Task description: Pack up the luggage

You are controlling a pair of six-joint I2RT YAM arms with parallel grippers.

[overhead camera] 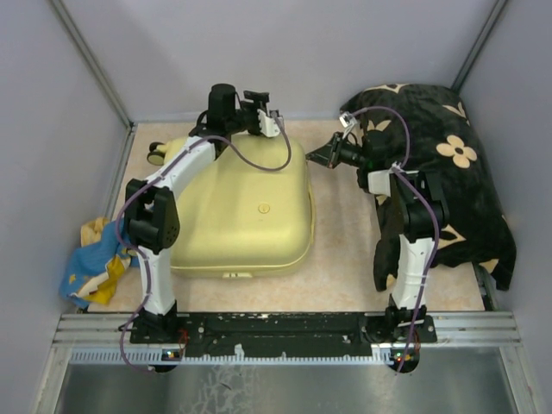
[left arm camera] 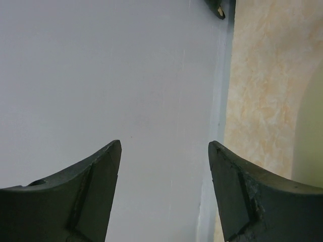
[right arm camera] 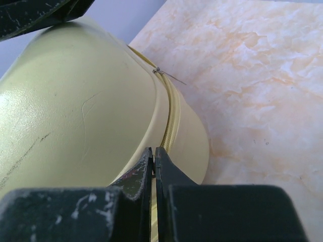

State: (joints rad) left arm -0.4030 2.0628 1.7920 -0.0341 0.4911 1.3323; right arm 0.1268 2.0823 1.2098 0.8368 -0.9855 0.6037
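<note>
The luggage [overhead camera: 246,207] is a pale yellow hard-shell suitcase lying closed and flat on the table. My left gripper [overhead camera: 274,121] hovers over its far edge, open and empty. In the left wrist view that gripper [left arm camera: 165,146] faces the back wall, with a sliver of the luggage [left arm camera: 310,136] at the right. My right gripper [overhead camera: 312,156] is shut at the suitcase's far right corner. In the right wrist view its tips [right arm camera: 154,150] rest on the zipper seam [right arm camera: 172,113]. Whether they pinch anything is unclear. A metal zipper pull [right arm camera: 162,72] sticks out farther along the seam.
A big black cloth with beige flowers [overhead camera: 448,164] is heaped at the right, behind the right arm. A blue and yellow cloth [overhead camera: 95,259] lies against the left wall. Grey walls close in three sides. A suitcase wheel [overhead camera: 157,155] points to the far left.
</note>
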